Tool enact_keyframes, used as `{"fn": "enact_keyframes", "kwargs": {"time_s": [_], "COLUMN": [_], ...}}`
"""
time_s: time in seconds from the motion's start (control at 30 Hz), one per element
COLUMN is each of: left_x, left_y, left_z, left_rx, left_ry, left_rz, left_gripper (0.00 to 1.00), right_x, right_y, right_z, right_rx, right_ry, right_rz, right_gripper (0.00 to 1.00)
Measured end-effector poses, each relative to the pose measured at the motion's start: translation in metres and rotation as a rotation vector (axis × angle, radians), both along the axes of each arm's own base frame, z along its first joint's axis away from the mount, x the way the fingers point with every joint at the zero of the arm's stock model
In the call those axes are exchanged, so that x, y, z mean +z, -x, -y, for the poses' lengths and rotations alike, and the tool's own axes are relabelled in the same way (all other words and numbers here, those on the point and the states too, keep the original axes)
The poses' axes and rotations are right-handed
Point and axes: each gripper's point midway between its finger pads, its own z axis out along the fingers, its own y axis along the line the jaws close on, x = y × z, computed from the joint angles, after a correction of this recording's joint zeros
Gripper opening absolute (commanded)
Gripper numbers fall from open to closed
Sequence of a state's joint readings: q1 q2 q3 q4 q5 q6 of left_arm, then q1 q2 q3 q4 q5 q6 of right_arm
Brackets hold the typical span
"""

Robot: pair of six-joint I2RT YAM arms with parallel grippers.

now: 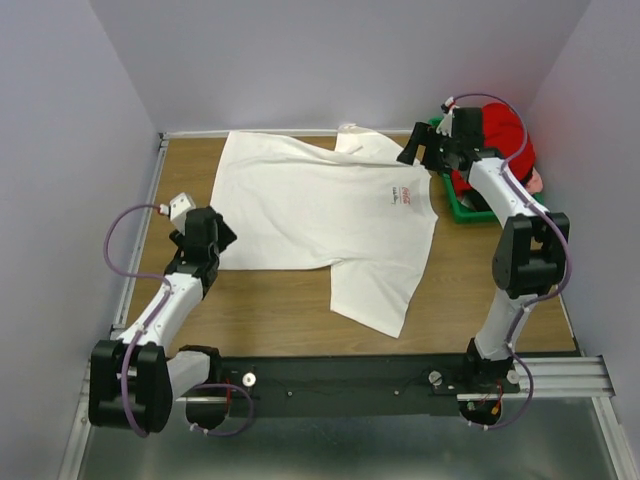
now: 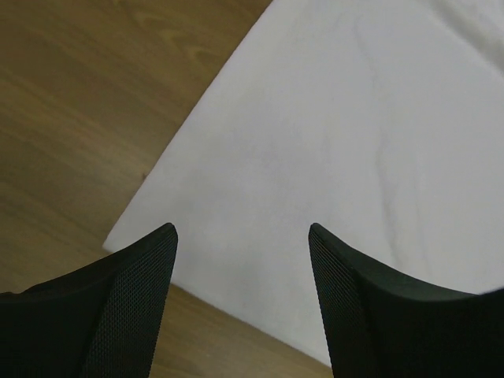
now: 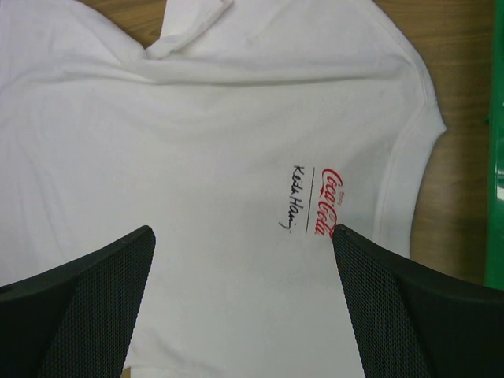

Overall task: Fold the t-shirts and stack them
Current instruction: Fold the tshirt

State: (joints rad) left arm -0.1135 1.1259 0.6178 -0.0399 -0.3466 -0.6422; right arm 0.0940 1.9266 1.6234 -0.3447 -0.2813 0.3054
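A white t-shirt point(image 1: 320, 215) lies spread flat on the wooden table, its small red chest logo point(image 1: 400, 193) near the right side. My left gripper point(image 1: 222, 236) hovers open over the shirt's lower left hem corner point(image 2: 331, 142), nothing between its fingers point(image 2: 134, 299). My right gripper point(image 1: 413, 146) hangs open above the collar end; its wrist view looks down on the chest point(image 3: 197, 142) and the logo point(image 3: 327, 201). A red t-shirt point(image 1: 505, 132) and a bit of pink cloth point(image 1: 536, 180) sit bunched in the bin at the back right.
A green plastic bin point(image 1: 462, 207) stands at the right edge of the table, its wall showing in the right wrist view point(image 3: 496, 157). Bare wood point(image 1: 270, 305) lies in front of the shirt. Grey walls close in the table.
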Motion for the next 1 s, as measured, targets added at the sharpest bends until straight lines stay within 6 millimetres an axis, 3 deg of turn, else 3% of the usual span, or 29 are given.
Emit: {"fn": "enact_keyframes", "kwargs": {"time_s": [0.13,0.4,0.67,1.0], "left_x": [-0.036,-0.044,-0.068,-0.097], "left_y": [0.034,0.038,0.043,0.050], "left_z": [-0.016,-0.037,-0.055,-0.055], "left_rx": [0.102,0.198,0.248,0.222], "left_ry": [0.046,0.085,0.099,0.117], "left_rz": [-0.076,-0.092,-0.167,-0.259], "left_gripper": [0.65,0.59,0.56,0.48], "right_x": [0.002,-0.003,0.004,0.005], "right_y": [0.027,0.042,0.049,0.052], "right_z": [0.003,0.004,0.005,0.005], "right_rx": [-0.001,-0.002,-0.002,-0.003], "right_ry": [0.002,0.004,0.003,0.001], "right_rz": [-0.013,-0.029,-0.015,-0.015], "right_gripper": [1.00,1.00,1.00,1.00]}}
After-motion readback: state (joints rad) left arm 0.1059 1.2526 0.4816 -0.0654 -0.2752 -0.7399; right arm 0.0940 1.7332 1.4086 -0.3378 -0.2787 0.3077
